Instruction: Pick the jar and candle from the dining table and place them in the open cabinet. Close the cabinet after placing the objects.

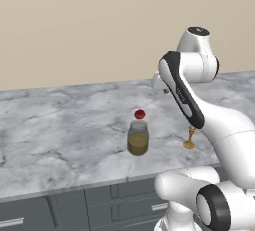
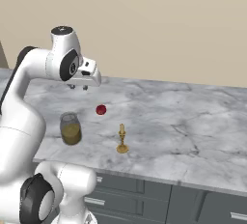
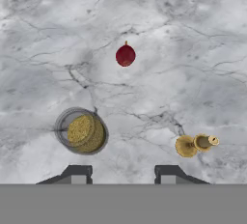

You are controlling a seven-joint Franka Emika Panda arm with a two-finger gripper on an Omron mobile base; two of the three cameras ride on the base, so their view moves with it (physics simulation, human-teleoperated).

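**Marble counter, jar and candle both waiting**

Marble-veined grey-white stone forms the counter (image 1: 60,130), with dark drawer fronts (image 1: 114,202) along its near edge. Nearest that edge in the left base view stands the jar (image 1: 138,138), upright, its lower half olive-brown. To its right, well apart, stands the candle (image 2: 122,139) on its brass holder, also upright. Just beyond the jar lies a small red fruit (image 1: 140,114), which is no part of the task. High above the slab hangs the end effector (image 2: 78,87), looking straight down, its fingers spread wide and holding nothing.

Neither object appears picked yet, so the step in hand is judged to be the approach. To do it well, the end effector should centre over the jar's mouth, descend vertically with the fingers straddling the glass, and close below the rim without nudging the fruit behind.
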